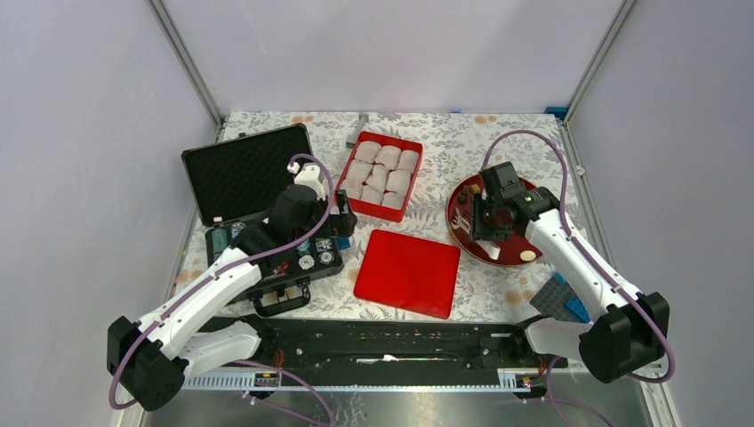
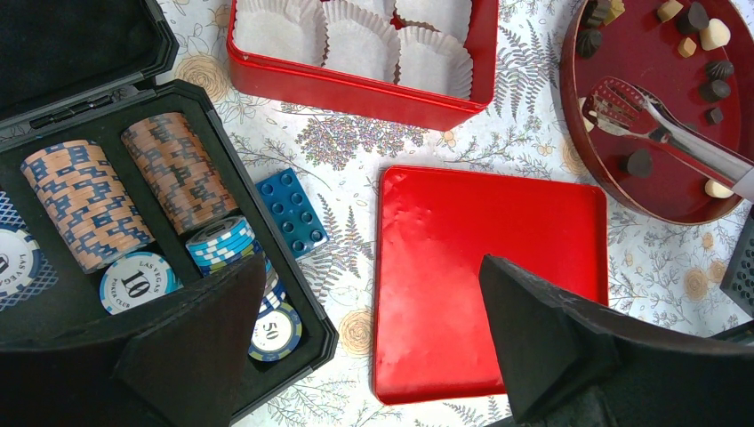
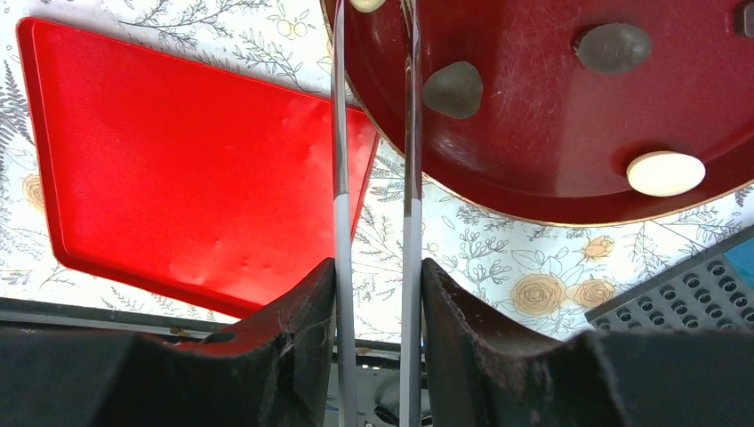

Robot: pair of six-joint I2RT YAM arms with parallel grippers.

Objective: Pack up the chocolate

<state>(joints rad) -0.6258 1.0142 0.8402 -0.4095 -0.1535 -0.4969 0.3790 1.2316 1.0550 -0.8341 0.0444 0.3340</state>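
The chocolate lies as several small dark, brown and pale lumps [image 2: 637,163] on a round dark-red plate [image 1: 462,233]. In the right wrist view a dark lump [image 3: 453,89] and a pale one [image 3: 665,173] show. My right gripper [image 3: 378,267] is shut on metal tongs [image 3: 411,160], whose heads [image 2: 613,100] hang over the plate beside a pale lump. Whether the tongs hold anything I cannot tell. My left gripper [image 2: 372,262] stands wide open and empty above the edge of the black case and the red lid. The red box [image 2: 356,89] holds white paper cups.
A flat red lid [image 1: 407,271] lies at the centre front. An open black case [image 2: 80,294] with striped chips sits at the left, a blue brick [image 2: 292,212] beside it. Grey and blue studded plates [image 1: 560,298] lie at the near right.
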